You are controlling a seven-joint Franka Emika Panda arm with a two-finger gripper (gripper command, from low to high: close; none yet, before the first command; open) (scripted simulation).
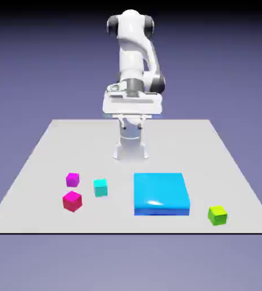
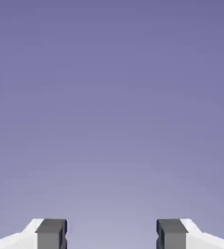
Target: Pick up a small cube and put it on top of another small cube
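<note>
step: approach not yet begun | gripper [image 2: 112, 236]: jaws parted, nothing between them, only backdrop ahead | crimson cube [image 1: 72, 200]: on the table [image 1: 42, 153], well apart from the jaws, near the purple cube [image 1: 72, 179] and teal cube [image 1: 100, 187] | next: likely swing down over crimson cube

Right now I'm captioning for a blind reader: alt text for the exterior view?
A white robot arm stands behind a grey table holding a crimson cube, magenta cube, cyan cube, large flat blue block and green cube, all apart.
</note>
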